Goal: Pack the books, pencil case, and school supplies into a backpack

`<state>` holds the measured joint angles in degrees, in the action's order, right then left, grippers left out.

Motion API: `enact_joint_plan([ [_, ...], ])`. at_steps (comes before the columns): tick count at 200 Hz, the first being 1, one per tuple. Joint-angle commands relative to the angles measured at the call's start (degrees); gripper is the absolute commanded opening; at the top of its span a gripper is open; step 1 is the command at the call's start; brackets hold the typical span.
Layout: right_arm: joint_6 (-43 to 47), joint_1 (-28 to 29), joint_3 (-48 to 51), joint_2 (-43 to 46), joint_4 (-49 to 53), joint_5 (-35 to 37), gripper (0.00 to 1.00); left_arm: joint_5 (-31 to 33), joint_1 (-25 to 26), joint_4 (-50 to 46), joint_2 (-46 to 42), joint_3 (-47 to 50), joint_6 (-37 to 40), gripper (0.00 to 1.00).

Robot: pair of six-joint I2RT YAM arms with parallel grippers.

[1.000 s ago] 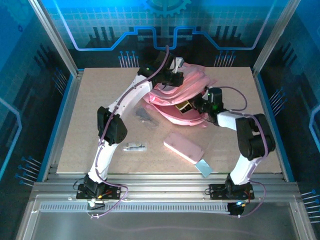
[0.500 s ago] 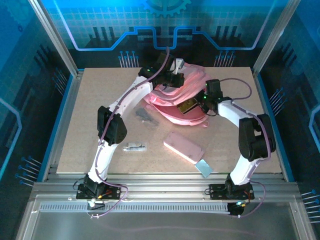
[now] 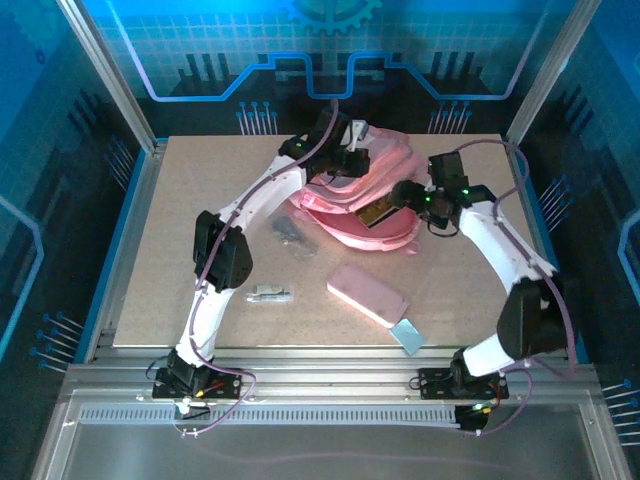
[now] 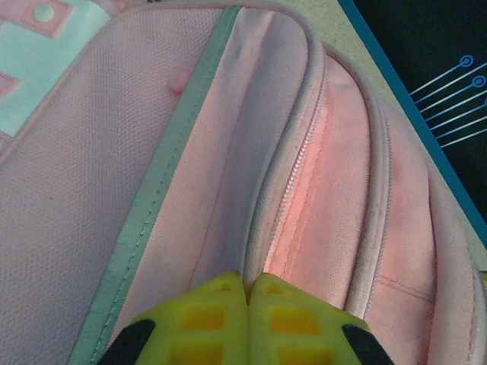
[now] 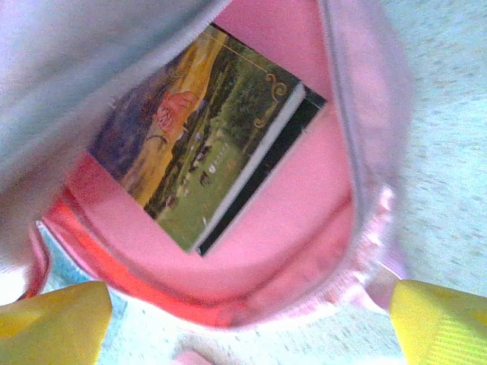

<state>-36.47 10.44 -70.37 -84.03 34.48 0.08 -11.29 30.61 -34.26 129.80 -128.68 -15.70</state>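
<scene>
Pulled back, my right claw hangs spread beside the backpack; the book lies in its mouth, the pencil case nearby. Left wrist: left claw pinches soft backpack fabric. Right wrist: book inside, thin, stiff, light; take its edge.

My right pincer, a second ago clamped on the book at the mouth of the backpack, now stands with its jaws wide apart and grips nothing. The book lies loose inside the opening, cover up, and in my right wrist view my yellow fingertips sit at the two bottom corners, clear of it. My right arm has drawn back. The wrist now hangs just to the right of the opening, and the elbow has swung out toward the near right corner of the surface.
</scene>
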Motion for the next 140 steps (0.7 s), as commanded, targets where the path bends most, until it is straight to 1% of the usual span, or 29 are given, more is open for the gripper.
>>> enact_joint_plan([
  [1,7.94,-0.83,-0.38,6.59,9.94,4.65,0.94,0.57,-0.44,7.0,-2.77,3.24,-3.98,0.0],
  [19,8.93,-0.78,1.11,10.4,10.42,4.02,0.94,1.04,-0.46,8.66,-4.18,6.29,-5.88,0.0],
  [22,8.94,-0.75,1.4,10.95,10.28,3.56,0.94,1.26,-0.44,8.86,-4.58,7.0,-6.06,0.03],
  [31,8.75,-0.51,2.19,12.03,9.32,1.79,0.94,2.29,-0.54,9.82,-6.28,9.65,-6.76,0.26],
  [39,8.46,-0.09,2.95,12.76,8.19,0.28,0.94,3.52,-0.83,11.27,-8.7,13.14,-7.49,0.45],
  [45,8.02,0.48,3.48,12.97,7.25,-0.34,0.94,4.25,-1.11,12.78,-10.76,16.52,-8.3,0.56],
  [50,7.62,1.02,3.99,13.1,6.23,-0.84,0.94,4.63,-1.45,14.56,-12.57,19.81,-9.2,0.59],
  [61,6.88,2.3,5.09,12.97,3.77,-2.01,0.94,5.04,-2.84,19.15,-16.83,27.27,-11.91,0.63],
  [88,5.77,5.24,6.75,11.15,-0.56,-2.23,0.94,5.61,-7.02,27.87,-25.7,43.25,-17.18,0.66],
  [114,5.61,5.64,7.57,9.44,-2.58,-1.07,0.94,6.65,-9.95,30.5,-30.04,51.77,-19.8,0.68],
  [140,5.67,5.71,8.03,8.46,-3.86,-0.7,0.96,8.45,-12.29,33.67,-30.98,58.64,-23.98,0.72],
])
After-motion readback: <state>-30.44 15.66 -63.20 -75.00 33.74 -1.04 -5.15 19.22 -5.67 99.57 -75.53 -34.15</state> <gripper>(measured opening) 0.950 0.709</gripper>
